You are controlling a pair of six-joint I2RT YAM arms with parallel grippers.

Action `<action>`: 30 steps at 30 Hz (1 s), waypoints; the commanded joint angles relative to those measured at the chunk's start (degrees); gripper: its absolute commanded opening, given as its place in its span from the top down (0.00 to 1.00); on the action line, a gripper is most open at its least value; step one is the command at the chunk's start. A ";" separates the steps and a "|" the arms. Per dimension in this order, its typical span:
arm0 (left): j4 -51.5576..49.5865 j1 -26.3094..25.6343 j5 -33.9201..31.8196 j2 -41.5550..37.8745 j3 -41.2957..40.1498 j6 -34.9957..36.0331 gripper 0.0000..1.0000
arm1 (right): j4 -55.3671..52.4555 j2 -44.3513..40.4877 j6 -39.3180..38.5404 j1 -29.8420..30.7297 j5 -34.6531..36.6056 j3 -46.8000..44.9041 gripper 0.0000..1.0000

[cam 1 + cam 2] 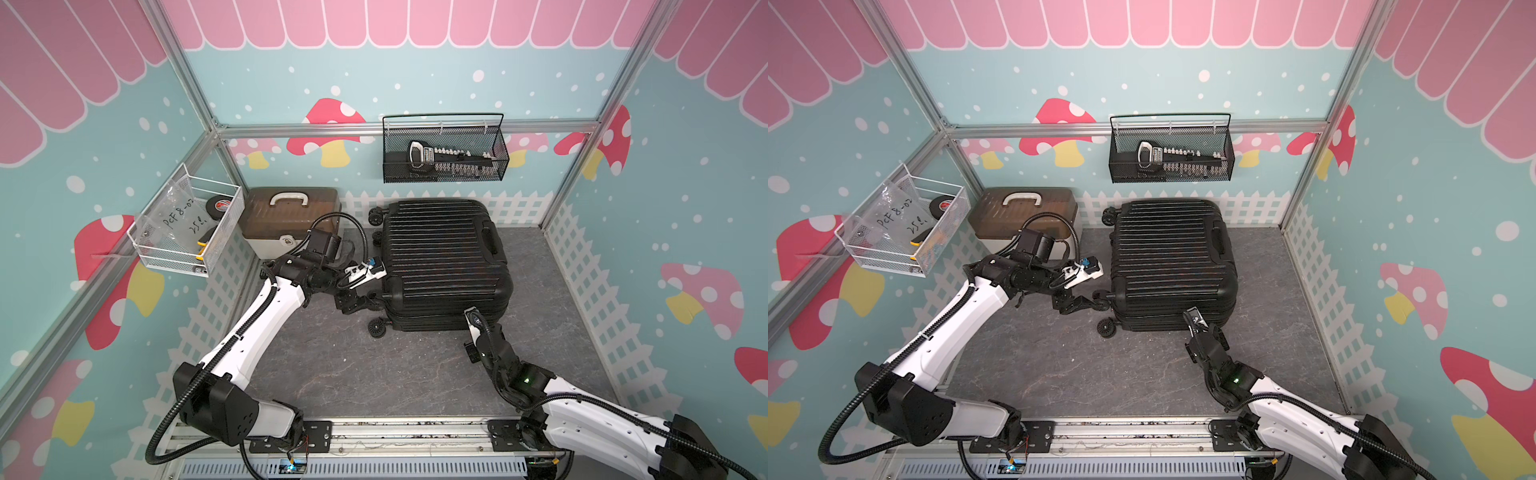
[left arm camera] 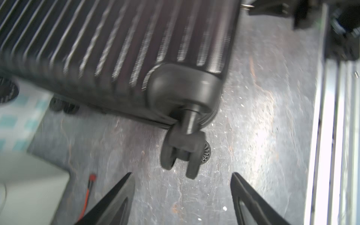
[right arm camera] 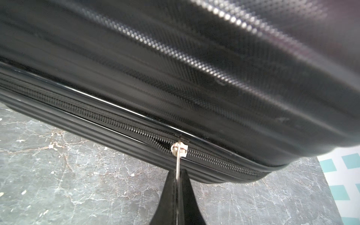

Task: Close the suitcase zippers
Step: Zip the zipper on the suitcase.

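Nearest the camera head, a metal rail is carrying both arm bases along the front edge of the gray marbled bench. From the right base, the right tool is reaching to the near side wall of the suitcase. The right wrist view is showing this right tool pinched tight on the silver zipper pull, its two fingers pressing together with the thin tab between them. The pull is hanging from a slider on the zippers, the black toothed track running along the seam between the two shell halves. Whether the teeth on either side of the slider are meshing, I cannot tell.

The suitcase is lying flat toward the back of the bench, ribbed shell facing up and halves together. Its wheels are pointing toward the robot's left, and a black handle is sitting on top toward the right. At its near left corner, the left tool is hovering well above the bench just beside a wheel. In the blurred left wrist view, the jaws are standing wide apart and gripping nothing, with the double wheel just ahead of the gap.

Farther back, a brown-lidded white box is standing left of the suitcase. A white wire basket is hanging on the left wall, and a black mesh basket is hanging on the back wall.
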 commanded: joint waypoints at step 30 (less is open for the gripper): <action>7.72 -6.53 -21.50 14.42 8.78 -13.36 0.97 | -5.00 -16.10 4.21 -0.75 -12.36 -2.03 1.00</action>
